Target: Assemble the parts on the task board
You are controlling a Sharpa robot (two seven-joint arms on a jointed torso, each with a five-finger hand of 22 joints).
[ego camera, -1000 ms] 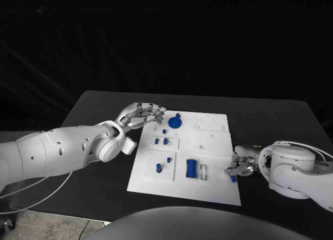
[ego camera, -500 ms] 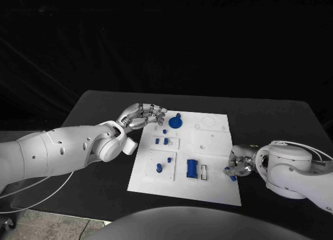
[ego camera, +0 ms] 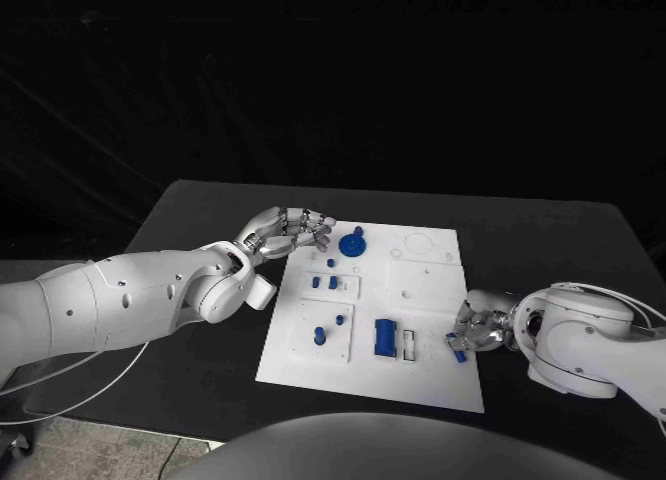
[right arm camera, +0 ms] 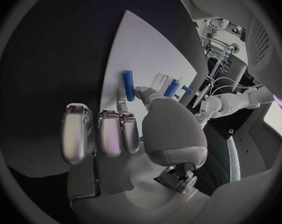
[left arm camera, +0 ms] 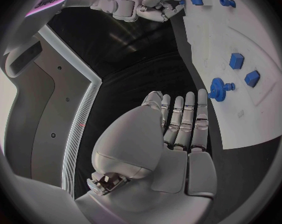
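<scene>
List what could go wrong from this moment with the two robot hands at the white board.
1. The right robot hand pinches a small blue peg at the white board's right edge. The grip looks shallow, so the peg might slip and roll onto the black table.
2. The left robot hand hovers open beside the blue gear. A careless sweep could nudge the gear or shift the board.

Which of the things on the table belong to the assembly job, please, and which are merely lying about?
Job:
task board
blue gear
blue block
blue peg at the right hand

Lying about:
nothing seen; just the black table
</scene>
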